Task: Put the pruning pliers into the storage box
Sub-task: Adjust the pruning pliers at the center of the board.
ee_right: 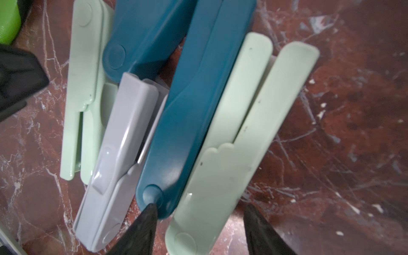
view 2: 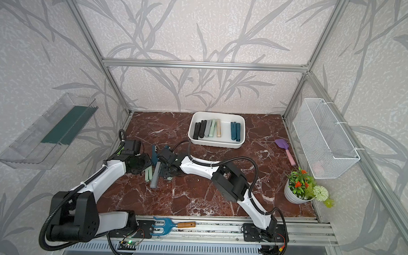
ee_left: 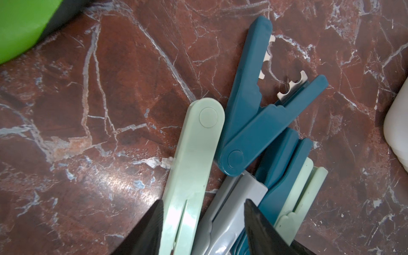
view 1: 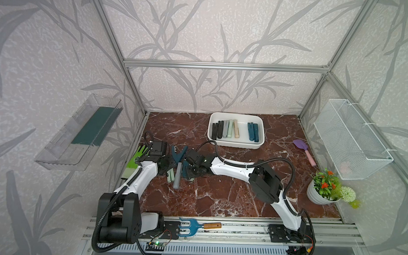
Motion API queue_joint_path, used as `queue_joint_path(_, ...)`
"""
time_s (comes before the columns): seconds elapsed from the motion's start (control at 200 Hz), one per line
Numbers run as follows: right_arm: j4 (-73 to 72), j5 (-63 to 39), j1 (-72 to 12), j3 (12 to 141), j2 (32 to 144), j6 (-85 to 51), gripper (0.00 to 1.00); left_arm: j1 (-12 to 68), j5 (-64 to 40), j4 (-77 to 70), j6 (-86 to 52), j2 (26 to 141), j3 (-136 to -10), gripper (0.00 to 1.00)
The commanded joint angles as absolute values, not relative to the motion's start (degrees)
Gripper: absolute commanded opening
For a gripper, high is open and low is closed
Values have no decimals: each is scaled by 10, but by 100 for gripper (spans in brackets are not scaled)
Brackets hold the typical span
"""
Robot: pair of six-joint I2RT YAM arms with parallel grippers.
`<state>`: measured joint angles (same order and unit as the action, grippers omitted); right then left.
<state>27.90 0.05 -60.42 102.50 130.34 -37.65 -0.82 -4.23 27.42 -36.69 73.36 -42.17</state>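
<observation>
The red marble table is carrying the white box at its far edge, and a row of folded pliers is lying flat inside it. The left arm and the right arm are both reaching to the near-left part of the table, well apart from the box, where a small pile of loose pliers is lying. The left gripper is hanging just above this pile with its jaws standing partly apart and clamping nothing. A mint tool and a grey tool are lying in the gap between its fingers. Just beyond them, a spread teal tool is showing its metal blades. The right gripper is hovering over the same pile, also parted and gripping nothing. It is straddling the end of a second mint tool. One finger is sitting over the pivot of a folded teal tool, and the other is standing over bare marble.
</observation>
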Motion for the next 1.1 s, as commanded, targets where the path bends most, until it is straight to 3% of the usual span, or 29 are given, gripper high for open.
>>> queue_joint_path(0.0,308,15,-593,986,1281,-372,63,-10,-50,285,-361,723,-440,59)
queue_joint_path(0.25,296,14,-566,934,1245,-372,62,9,-71,308,-348,710,-442,59)
queue_joint_path(0.485,298,18,-532,900,1213,-353,59,108,-9,359,-388,670,-413,63)
queue_joint_path(0.82,290,28,-481,867,1166,-314,42,145,25,356,-439,642,-354,64)
queue_joint_path(1.095,280,-44,-456,876,1167,-249,47,151,17,337,-450,633,-321,64)
